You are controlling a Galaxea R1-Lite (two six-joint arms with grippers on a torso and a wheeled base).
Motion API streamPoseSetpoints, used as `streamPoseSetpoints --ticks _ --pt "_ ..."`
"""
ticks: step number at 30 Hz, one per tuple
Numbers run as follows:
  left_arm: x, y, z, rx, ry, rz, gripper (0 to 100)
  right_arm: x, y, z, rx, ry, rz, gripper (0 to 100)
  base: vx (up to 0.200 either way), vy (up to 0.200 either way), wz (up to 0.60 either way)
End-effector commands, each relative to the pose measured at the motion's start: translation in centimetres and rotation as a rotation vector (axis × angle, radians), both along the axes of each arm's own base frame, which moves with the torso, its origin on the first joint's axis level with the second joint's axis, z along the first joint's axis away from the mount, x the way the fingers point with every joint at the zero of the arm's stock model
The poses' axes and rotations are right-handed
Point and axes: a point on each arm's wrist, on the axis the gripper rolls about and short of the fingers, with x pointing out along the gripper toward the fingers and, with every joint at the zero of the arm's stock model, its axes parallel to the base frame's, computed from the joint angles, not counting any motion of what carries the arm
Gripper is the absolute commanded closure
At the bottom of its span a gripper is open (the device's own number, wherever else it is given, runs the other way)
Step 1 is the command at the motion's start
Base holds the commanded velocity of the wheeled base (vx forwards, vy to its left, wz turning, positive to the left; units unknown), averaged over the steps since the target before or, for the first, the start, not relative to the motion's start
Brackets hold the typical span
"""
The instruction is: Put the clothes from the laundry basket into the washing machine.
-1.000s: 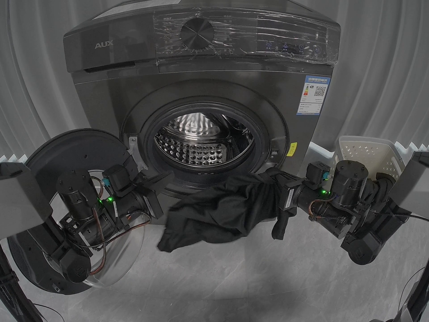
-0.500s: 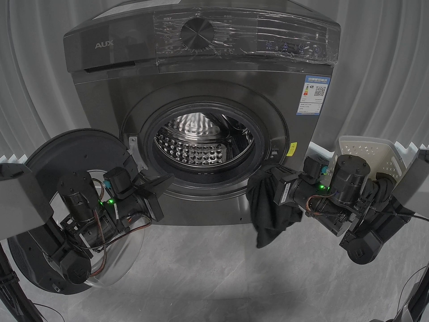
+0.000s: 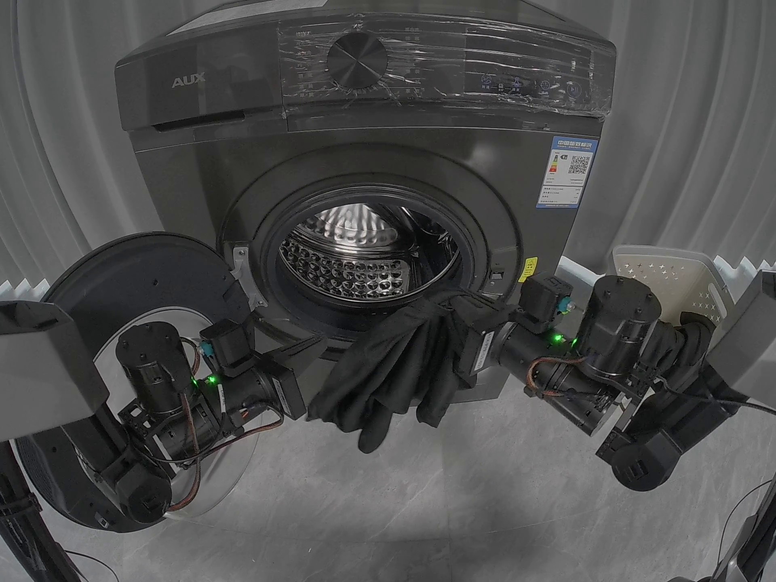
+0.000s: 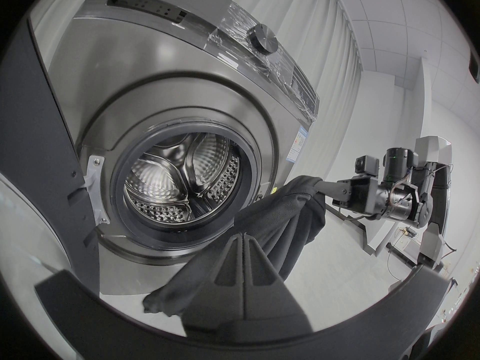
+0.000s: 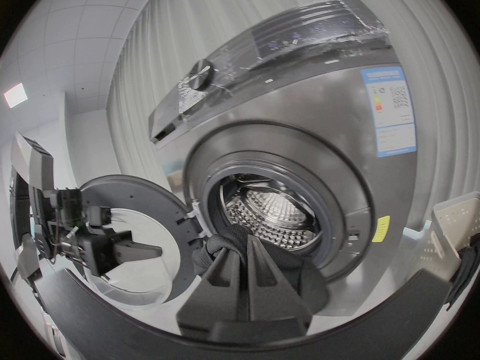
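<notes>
Washing machine dead ahead of both arms, its door swung wide open on the left arm's side and the drum gaping, bright and bare. Laundry basket sits behind the right arm, out by its elbow. Now the black garment: it's bunched at the top in the right gripper, which is clamped tight on the cloth, and the rest hangs down and away from those fingers, long axis slanting down toward the left gripper, its tail dangling below the drum's lower lip, in front of the machine rather than in it. So the opening lies forward of and a little above the right gripper, close by, and that arm looks the nearer one to feed it. I'd say the hanging tail has to come up over the lip. Left gripper, fingers pressed together on nothing, sits just beside that tail.
</notes>
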Motion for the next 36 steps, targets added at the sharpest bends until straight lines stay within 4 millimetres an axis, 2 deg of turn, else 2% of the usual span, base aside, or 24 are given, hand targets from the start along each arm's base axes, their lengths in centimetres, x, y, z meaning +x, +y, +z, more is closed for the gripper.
streamPoseSetpoints --ticks 1,10,18,36 --pt "0.2 -0.2 -1.0 0.013 0.03 -0.004 100 -1.1 1.8 0.5 0.014 -0.019 0.063 100 0.0 0.0 0.0" --pt "0.1 -1.0 -1.8 0.025 0.054 -0.03 100 -1.9 3.1 1.0 0.033 -0.041 0.12 100 0.0 0.0 0.0" --pt "0.2 -2.0 -3.9 0.054 0.114 -0.065 100 -2.1 3.3 1.0 0.038 -0.047 0.129 100 0.0 0.0 0.0" --pt "0.1 -1.6 -4.1 0.09 0.097 -0.065 100 -1.7 2.8 0.9 0.036 -0.041 0.103 100 0.0 0.0 0.0"
